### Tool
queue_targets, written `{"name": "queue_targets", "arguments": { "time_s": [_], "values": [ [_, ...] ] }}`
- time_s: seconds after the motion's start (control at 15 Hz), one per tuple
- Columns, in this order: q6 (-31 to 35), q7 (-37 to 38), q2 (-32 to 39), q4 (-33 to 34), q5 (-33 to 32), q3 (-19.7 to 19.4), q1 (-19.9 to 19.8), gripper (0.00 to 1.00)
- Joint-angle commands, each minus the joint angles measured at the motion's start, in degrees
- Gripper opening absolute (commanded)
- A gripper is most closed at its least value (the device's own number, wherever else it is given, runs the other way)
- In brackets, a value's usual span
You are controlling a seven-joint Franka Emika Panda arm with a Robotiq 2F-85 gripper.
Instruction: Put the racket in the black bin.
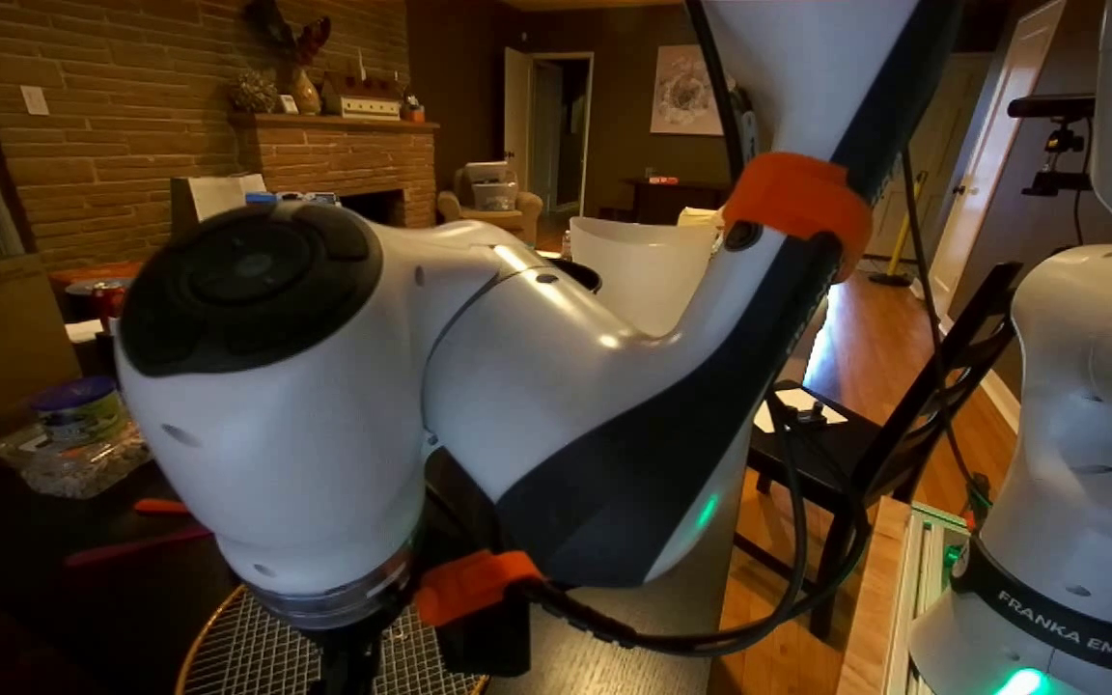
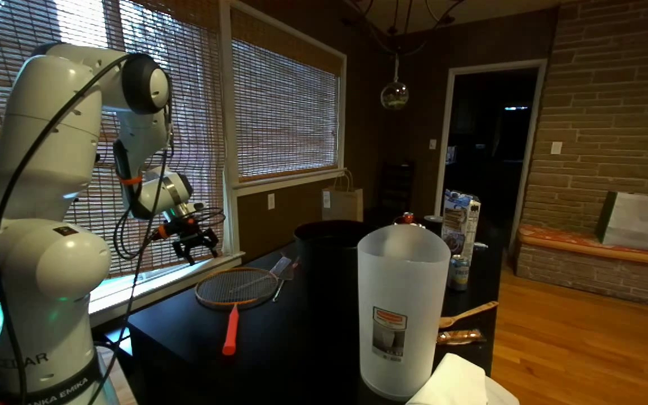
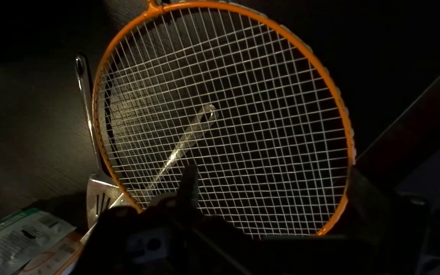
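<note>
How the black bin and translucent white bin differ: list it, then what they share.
Colour: the black bin is dark; the white bin is milky and translucent.
Marking: the white bin carries a printed label; the black bin shows none here.
Place: in an exterior view, the white bin stands nearer the camera, partly covering the black bin.
Both stand upright, tops open.

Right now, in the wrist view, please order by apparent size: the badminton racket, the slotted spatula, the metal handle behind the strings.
1. Badminton racket, although partly out of frame
2. Slotted spatula
3. Metal handle, its visible part
</note>
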Motion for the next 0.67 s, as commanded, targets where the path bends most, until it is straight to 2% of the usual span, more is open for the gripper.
{"name": "queue_targets", "arguments": {
  "time_s": [0.0,0.6],
  "values": [
    [1.3,1.8,1.3,1.5,-1.1,-3.1,2.8,1.00],
    [-2.0,3.4,11.4,13.1,-2.4,-8.9,7.9,1.00]
  ]
}}
